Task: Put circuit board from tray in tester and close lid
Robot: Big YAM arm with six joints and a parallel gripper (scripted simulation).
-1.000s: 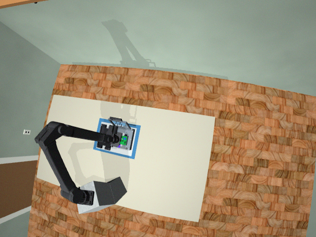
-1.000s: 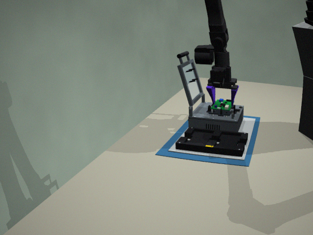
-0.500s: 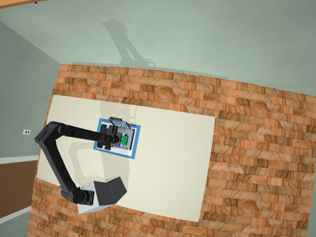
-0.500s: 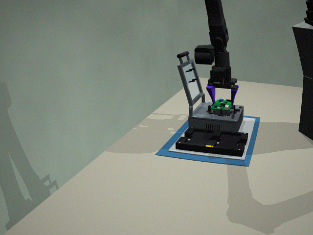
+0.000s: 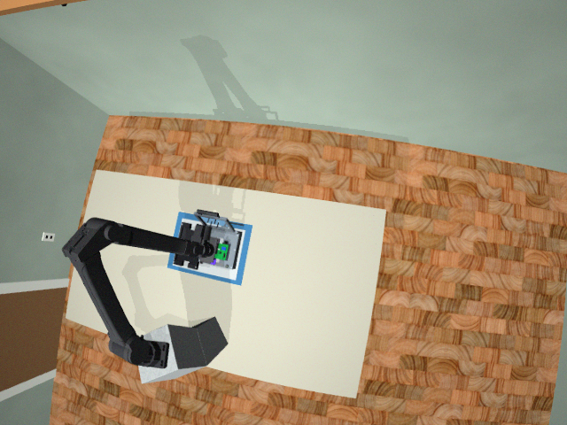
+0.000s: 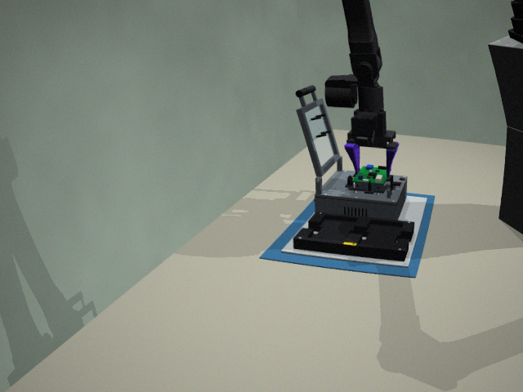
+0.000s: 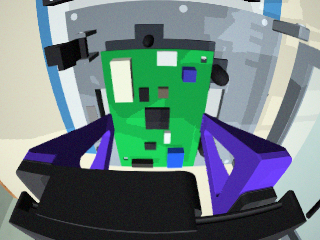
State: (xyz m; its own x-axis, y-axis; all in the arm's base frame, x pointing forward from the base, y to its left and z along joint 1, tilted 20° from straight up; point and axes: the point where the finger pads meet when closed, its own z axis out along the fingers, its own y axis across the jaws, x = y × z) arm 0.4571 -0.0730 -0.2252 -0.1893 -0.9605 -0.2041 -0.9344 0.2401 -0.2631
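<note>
Green circuit board [image 5: 222,251] [image 6: 371,174] [image 7: 157,118], purple fingers [image 6: 391,158]
</note>
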